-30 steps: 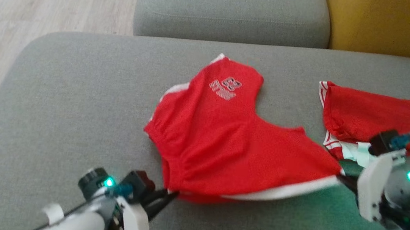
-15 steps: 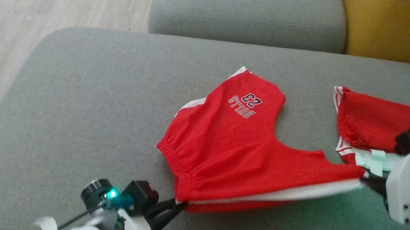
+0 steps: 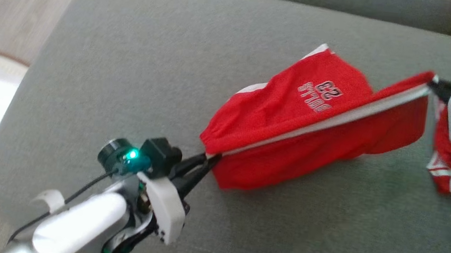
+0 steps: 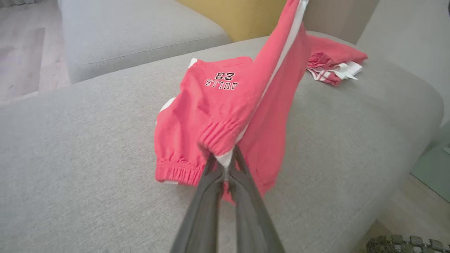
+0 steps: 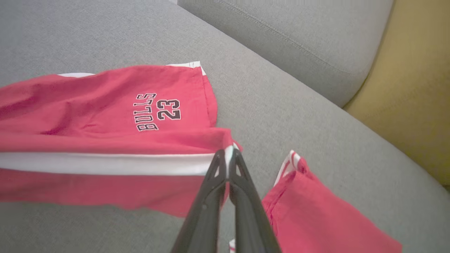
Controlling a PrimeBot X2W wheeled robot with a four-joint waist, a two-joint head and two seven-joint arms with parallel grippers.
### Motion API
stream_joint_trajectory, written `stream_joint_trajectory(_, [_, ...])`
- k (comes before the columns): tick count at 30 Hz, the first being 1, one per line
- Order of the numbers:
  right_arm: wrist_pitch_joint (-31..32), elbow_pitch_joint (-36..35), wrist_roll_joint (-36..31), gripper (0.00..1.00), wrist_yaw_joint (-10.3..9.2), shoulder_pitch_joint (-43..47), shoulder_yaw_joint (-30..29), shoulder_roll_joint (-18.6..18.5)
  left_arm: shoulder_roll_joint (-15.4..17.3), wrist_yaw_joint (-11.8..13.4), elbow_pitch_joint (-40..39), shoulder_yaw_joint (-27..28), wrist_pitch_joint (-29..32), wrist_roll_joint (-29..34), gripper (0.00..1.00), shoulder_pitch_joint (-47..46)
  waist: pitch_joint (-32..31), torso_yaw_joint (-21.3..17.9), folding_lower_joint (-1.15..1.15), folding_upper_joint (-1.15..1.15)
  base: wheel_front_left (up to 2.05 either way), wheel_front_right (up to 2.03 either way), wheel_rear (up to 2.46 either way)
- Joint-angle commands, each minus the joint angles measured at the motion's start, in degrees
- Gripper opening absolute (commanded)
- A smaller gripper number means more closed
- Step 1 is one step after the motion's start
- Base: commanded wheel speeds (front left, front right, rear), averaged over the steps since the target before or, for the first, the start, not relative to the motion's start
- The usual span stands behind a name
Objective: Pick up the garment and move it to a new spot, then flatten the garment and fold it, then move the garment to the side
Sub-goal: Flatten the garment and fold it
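A pair of soft red fabric shorts point(image 3: 314, 123) with a white side stripe stretches over the grey woven sofa cushion point(image 3: 110, 68). The left gripper point(image 3: 208, 161) pinches the gathered waistband at eight o'clock, and the right gripper point(image 3: 434, 83) pinches the hem at two.

1. Shorts point(image 3: 293, 121): earlier spread nearly flat on the cushion point(image 3: 130, 70); now raised along one edge, with the printed leg resting behind the fingers.
2. White stripe point(image 3: 326, 122): earlier slack between left gripper point(image 3: 213, 158) and right gripper point(image 3: 432, 83); now drawn straight from fingertips to fingertips.
3. Red cloth: now hangs beneath both pairs of fingertips.
4. Head camera: has swung, so the framing is shifted.
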Motion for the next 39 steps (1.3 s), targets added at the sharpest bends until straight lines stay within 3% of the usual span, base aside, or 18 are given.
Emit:
stream_joint_trajectory(1, [-0.5, -0.72, -0.76, 0.0, -0.05, -1.98, -0.12, -0.69, 0.98, 0.03, -0.84, 3.18, -0.53, -0.31, 0.0, -3.53, 2.81, 2.88, 0.0, 0.0, 0.0, 0.0, 0.0])
stream_joint_trajectory(9, [-3.07, 6.07, -3.49, 0.0, -0.05, -12.51, 7.31, -0.2, -4.51, -1.75, 5.67, 4.11, -2.86, -0.81, 0.0, -8.5, 9.01, 8.73, 0.0, 0.0, 0.0, 0.0, 0.0])
stream_joint_trajectory(21, [-8.55, 15.81, -3.33, 0.0, -0.05, -21.53, 15.63, 0.93, -10.56, -4.2, 15.42, 3.4, -6.25, -0.02, 0.0, -13.32, 13.72, 12.5, 0.0, 0.0, 0.0, 0.0, 0.0])
stream_joint_trajectory(22, [-10.11, 16.46, -3.66, 0.27, -0.05, -22.17, 15.96, 1.17, -10.91, -4.24, 16.09, 3.29, -6.5, 0.12, 0.25, -13.54, 13.89, 12.62, 0.0, 0.0, 0.0, 0.0, 0.0])
stream_joint_trajectory(23, [-11.62, 17.56, -3.68, 1.0, -0.05, -22.67, 15.84, 1.55, -11.19, -4.12, 16.78, 3.21, -6.74, 0.31, 0.49, -13.72, 14.02, 12.68, 0.0, 0.0, 0.0, 0.0, 0.0])
stream_joint_trajectory(24, [-12.77, 18.68, -3.58, 1.0, -0.05, -22.99, 15.86, 2.12, -11.46, -3.99, 17.44, 3.15, -6.97, 0.47, 1.0, -13.84, 14.08, 12.66, 0.0, 0.0, 0.0, 0.0, 0.0])
stream_joint_trajectory(33, [-22.07, 25.05, -3.26, 1.0, -0.05, -22.83, 17.98, 5.91, -11.23, -3.04, 21.29, 3.93, -8.56, 0.44, 1.0, -13.87, 12.22, 9.78, 0.0, 0.0, 0.0, 0.0, 0.0])
stream_joint_trajectory(39, [-31.25, 27.24, -1.51, 1.0, -0.05, -21.27, 17.18, 8.87, -9.24, -1.74, 21.9, 5.61, -9.62, 0.03, 1.0, -13.48, 9.0, 5.58, 0.0, 0.0, 0.0, 0.0, 0.0])
